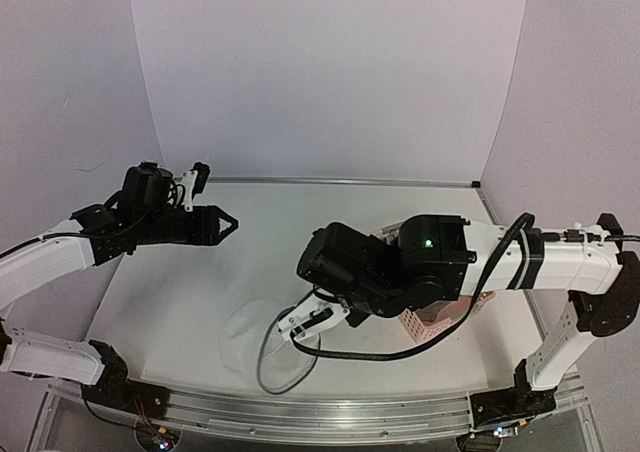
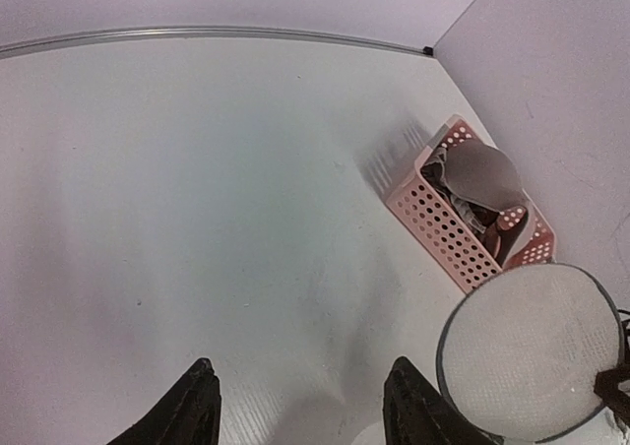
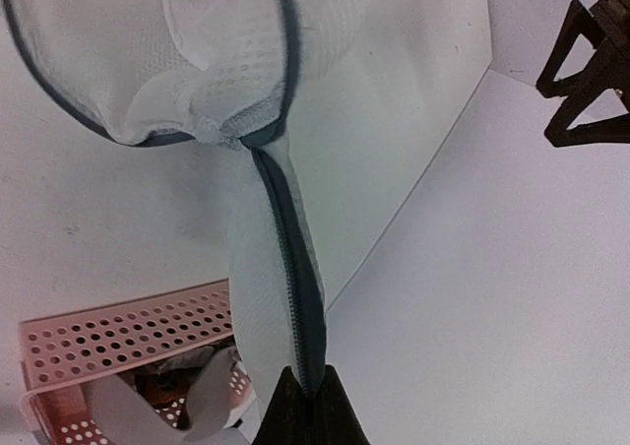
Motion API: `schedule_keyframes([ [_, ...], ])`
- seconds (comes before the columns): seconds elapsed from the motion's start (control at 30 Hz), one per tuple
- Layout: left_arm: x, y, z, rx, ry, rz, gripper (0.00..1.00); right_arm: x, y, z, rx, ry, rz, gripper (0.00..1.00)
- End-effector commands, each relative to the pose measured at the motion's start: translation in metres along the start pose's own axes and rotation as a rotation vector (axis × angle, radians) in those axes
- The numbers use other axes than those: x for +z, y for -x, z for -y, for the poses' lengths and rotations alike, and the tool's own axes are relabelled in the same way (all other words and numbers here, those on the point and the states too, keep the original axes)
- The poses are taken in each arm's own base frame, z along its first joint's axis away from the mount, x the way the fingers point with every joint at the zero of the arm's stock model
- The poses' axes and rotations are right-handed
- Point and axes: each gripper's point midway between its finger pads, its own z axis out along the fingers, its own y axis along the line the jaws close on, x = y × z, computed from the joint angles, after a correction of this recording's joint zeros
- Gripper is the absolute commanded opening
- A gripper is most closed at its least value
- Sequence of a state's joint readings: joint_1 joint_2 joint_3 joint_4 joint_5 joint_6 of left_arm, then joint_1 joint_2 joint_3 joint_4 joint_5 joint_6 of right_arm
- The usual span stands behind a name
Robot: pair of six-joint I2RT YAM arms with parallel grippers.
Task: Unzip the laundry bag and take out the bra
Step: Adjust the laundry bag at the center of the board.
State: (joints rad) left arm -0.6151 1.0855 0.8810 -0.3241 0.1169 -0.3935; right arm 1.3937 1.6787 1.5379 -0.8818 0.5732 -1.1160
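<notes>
A pink basket (image 2: 440,221) is sitting on the right side of the white table (image 2: 197,219), near the corner where the pale lilac walls (image 1: 330,72) are meeting. The bra (image 2: 482,174) is lying inside it, one beige cup bulging above the rim. In the top view the right arm (image 1: 420,262) is reaching across and hiding most of the basket. The laundry bag (image 2: 532,351) is hanging in the air from the right gripper, a white mesh face with a dark rim turned upward. The right gripper (image 3: 308,406) is pinching the bag's zipper strip (image 3: 290,268), which is running up from the rim to the closed fingertips. The left gripper (image 2: 305,411) is hovering over bare table, well apart from the bag, jaws spread wide and holding nothing. A metal rail (image 2: 197,33) is edging the far side of the table.
</notes>
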Motion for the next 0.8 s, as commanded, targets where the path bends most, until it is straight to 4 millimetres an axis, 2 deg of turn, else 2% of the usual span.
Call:
schedule_keyframes([
  [0.0, 0.006, 0.015, 0.035, 0.027, -0.172, 0.011, 0.57, -0.012, -0.016, 0.051, 0.009, -0.239, -0.097, 0.0],
  [0.27, 0.013, 0.003, 0.04, -0.016, -0.221, -0.014, 0.57, -0.009, -0.014, 0.087, 0.114, -0.375, -0.141, 0.0],
  [0.57, 0.011, -0.008, 0.044, -0.055, -0.268, -0.015, 0.57, -0.001, -0.026, 0.119, 0.201, -0.527, -0.196, 0.0],
  [0.67, 0.009, -0.01, 0.037, -0.06, -0.236, 0.001, 0.57, 0.003, -0.026, 0.124, 0.222, -0.597, -0.167, 0.0],
  [0.77, 0.008, -0.013, 0.029, -0.073, -0.201, 0.012, 0.57, 0.013, -0.021, 0.117, 0.233, -0.647, -0.129, 0.0],
])
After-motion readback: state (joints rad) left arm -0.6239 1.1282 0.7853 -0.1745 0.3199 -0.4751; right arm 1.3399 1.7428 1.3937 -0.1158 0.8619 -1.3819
